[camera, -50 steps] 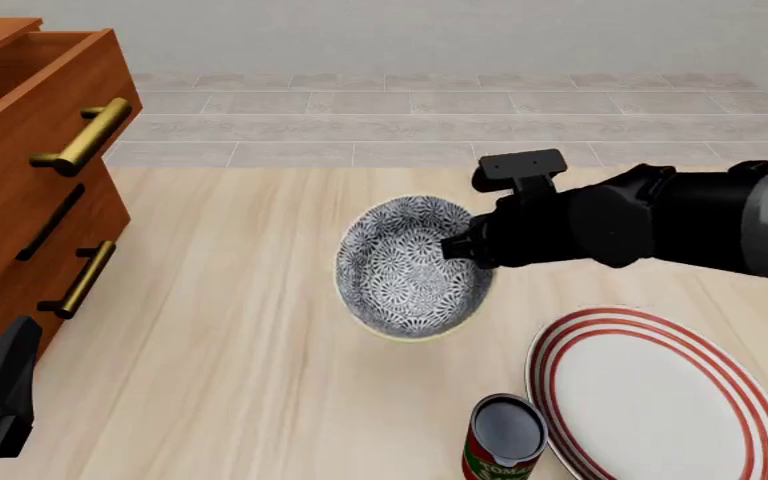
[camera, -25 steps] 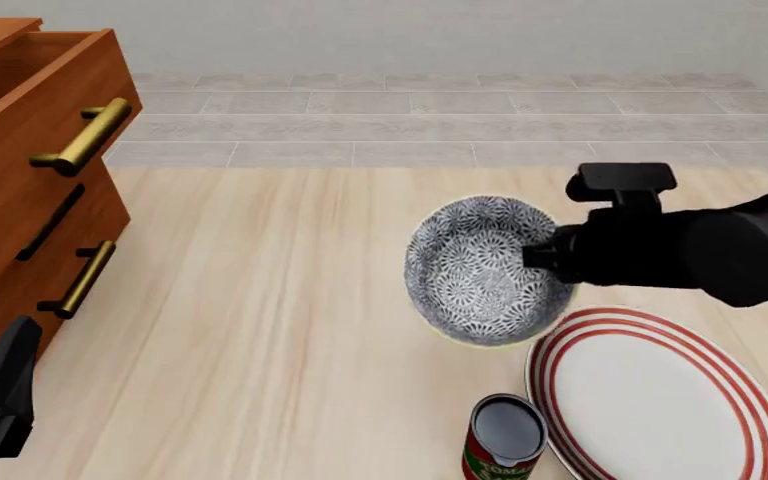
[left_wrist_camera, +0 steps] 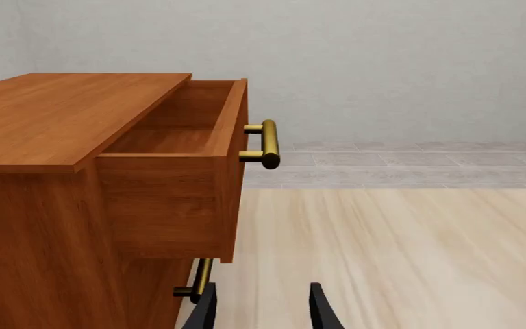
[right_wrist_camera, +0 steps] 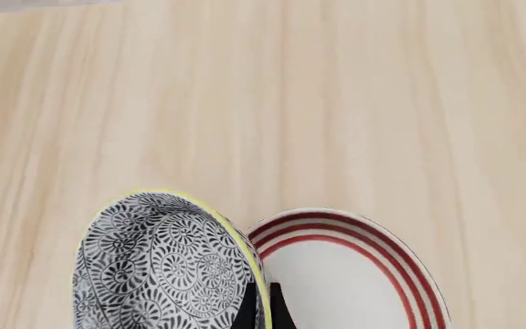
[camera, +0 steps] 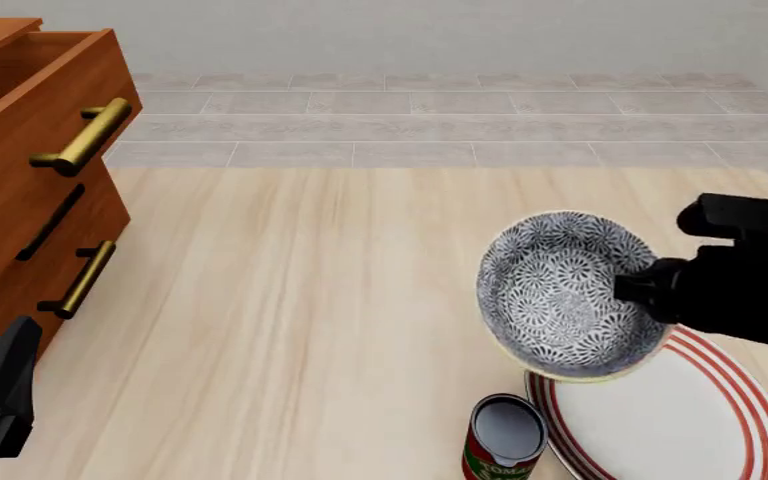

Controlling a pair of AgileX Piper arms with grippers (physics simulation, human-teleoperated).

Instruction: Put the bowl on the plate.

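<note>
The bowl (camera: 564,292), floral grey-and-white with a pale yellow-green rim, hangs tilted in the air over the left edge of the plate (camera: 684,420). My right gripper (camera: 635,288) is shut on the bowl's right rim. In the right wrist view the bowl (right_wrist_camera: 153,267) sits beside the plate (right_wrist_camera: 355,281), and my right gripper (right_wrist_camera: 259,308) pinches the rim between its fingers. The left gripper (left_wrist_camera: 261,312) is open, low at the front left near the drawer unit, holding nothing.
A small red-labelled can (camera: 504,440) stands just left of the plate at the front edge. A wooden drawer unit (camera: 24,170) with brass handles fills the left side, its top drawer (left_wrist_camera: 185,171) pulled open.
My right gripper has carried the bowl to the right and toward the front, from mid-table to over the plate's left edge. The left arm has stayed still.
</note>
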